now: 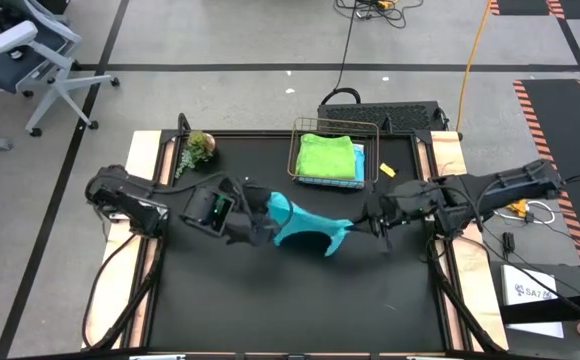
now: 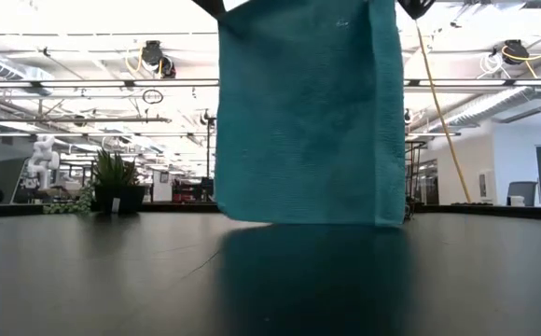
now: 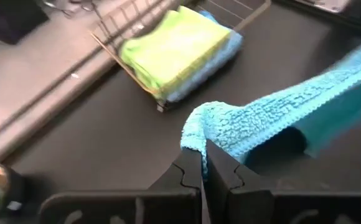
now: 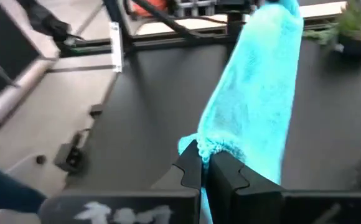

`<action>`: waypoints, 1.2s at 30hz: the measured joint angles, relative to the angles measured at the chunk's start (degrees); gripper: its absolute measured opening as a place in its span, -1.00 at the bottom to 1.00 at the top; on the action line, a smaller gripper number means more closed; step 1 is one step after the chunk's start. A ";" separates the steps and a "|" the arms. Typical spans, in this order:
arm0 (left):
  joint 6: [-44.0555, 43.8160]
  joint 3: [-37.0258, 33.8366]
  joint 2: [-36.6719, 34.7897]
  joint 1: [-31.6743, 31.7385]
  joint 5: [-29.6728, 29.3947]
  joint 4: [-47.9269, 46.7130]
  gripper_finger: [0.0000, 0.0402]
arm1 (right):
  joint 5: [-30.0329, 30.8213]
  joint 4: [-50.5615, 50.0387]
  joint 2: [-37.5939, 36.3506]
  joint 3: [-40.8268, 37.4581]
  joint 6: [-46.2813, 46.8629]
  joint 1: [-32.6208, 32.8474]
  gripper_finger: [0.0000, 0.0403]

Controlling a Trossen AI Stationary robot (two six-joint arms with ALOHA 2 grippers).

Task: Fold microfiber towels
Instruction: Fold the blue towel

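A teal towel (image 1: 305,225) hangs between my two grippers over the middle of the black table (image 1: 270,310). In the low view it is a broad sheet (image 2: 308,112) held by its two upper corners. Its lower edge (image 2: 308,222) is down at table level; I cannot tell whether it touches. My left gripper (image 3: 204,163) is shut on the towel's left end. My right gripper (image 4: 203,163) is shut on its right end. A lime green towel (image 1: 326,157) lies folded on a sky blue one (image 1: 359,165) in a wire basket (image 1: 295,150) at the far edge. My left gripper pinches a bunched upper corner of the teal towel (image 3: 196,134) between its two fingertips. The fingers come from the table's left, slanting down. The cloth runs away from them toward the other gripper and hangs below. My right gripper pinches the opposite upper corner (image 4: 208,146), gathered into a small bunch, between its two fingertips. The fingers come from the table's right, slanting a little down. The towel stretches from there toward the left gripper and hangs down from its upper edge.
A small potted plant (image 1: 198,148) stands at the table's far left corner. The wire basket with the folded towels sits at the middle of the far edge. The near half of the table is bare black surface.
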 joint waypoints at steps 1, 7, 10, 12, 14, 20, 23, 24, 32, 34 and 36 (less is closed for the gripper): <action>1.10 0.00 -0.01 0.76 -0.61 0.05 -1.00 | 1.40 -0.61 -0.15 0.00 -0.47 -0.53 -1.00; 7.49 0.07 -2.58 5.52 -1.12 0.22 -1.00 | -3.09 -4.29 -1.47 0.00 -4.66 -8.90 -1.00; 10.05 0.07 -4.14 7.28 -0.87 1.01 -1.00 | -13.69 -4.83 -1.95 0.00 -3.79 -13.44 -1.00; 10.89 0.07 -5.69 7.84 -0.54 0.98 -1.00 | -14.18 -5.38 -2.16 0.00 -4.16 -15.70 -1.00; 11.96 0.07 -6.98 8.30 -0.54 1.28 -1.00 | -14.33 -5.36 -2.30 0.00 -5.94 -17.93 -1.00; 14.95 0.07 -8.22 10.45 -0.49 2.11 -1.00 | -14.53 -4.77 -2.39 0.00 -12.45 -25.47 -1.00; 16.47 0.07 -7.75 11.93 0.79 2.11 -1.00 | -14.27 -3.05 -2.41 0.02 -14.40 -28.78 -1.00; 16.70 0.07 -7.44 12.33 1.24 2.09 -1.00 | -13.32 -3.31 -2.41 0.23 -15.13 -29.51 -1.00; 16.88 0.02 -7.06 13.28 3.06 2.21 -1.00 | -10.55 -9.10 -2.41 3.61 -17.50 -30.19 -1.00; 16.90 0.02 -7.02 13.15 4.55 2.10 -1.00 | -10.39 -11.68 -2.34 3.61 -16.65 -29.27 -1.00; 17.12 -0.95 -7.04 12.90 6.07 2.81 -1.00 | -10.27 -14.79 -1.96 3.61 -16.05 -28.33 -1.00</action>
